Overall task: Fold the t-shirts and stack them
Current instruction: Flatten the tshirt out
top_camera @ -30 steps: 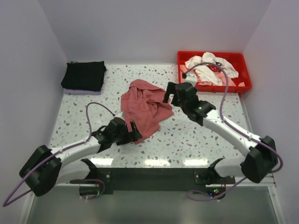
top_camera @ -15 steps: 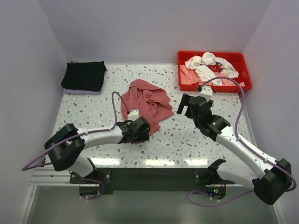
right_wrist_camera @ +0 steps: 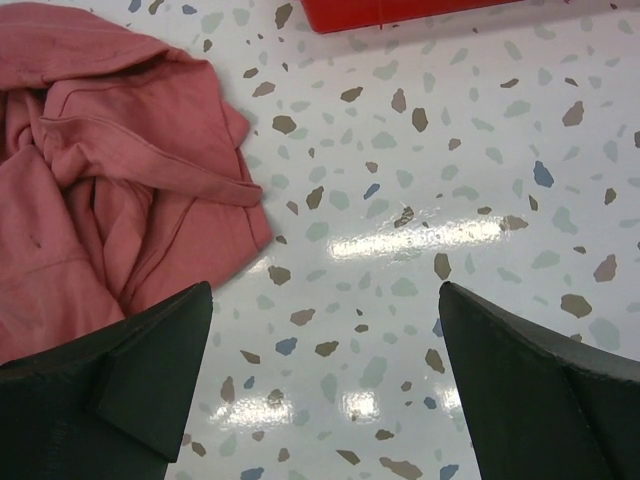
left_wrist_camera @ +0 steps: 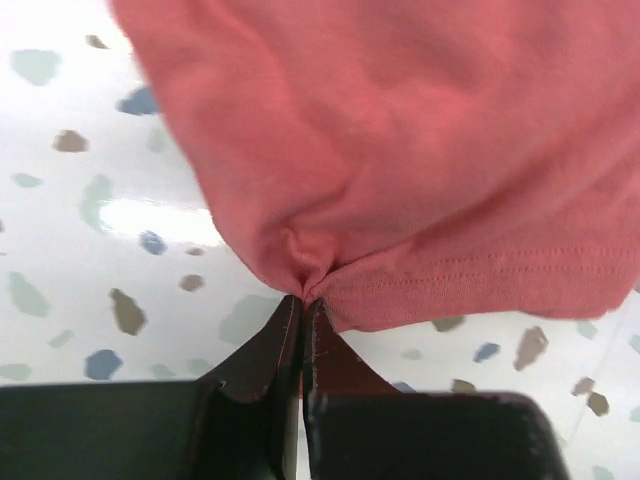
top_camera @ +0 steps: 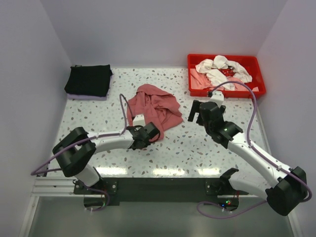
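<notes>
A speckled table sits between pale walls. The brick-red t-shirt lies crumpled just ahead of the left gripper, whose jaws pinch its hem corner, likely to drag it flat for folding. The right gripper hovers gaping, with the shirt at its left. Beyond both are a folded black t-shirt and a red tray of white and pink shirts.

A white terrazzo table, speckled with grey, brown and blue chips, fills the middle of the enclosure; plain pale lilac-grey walls close it in on three sides, a back wall, a left wall and a right wall; overhead light shows as bright glossy patches along the table's near edge; a black mounting bar runs just below that edge; beneath it lies a dull grey surface.
</notes>
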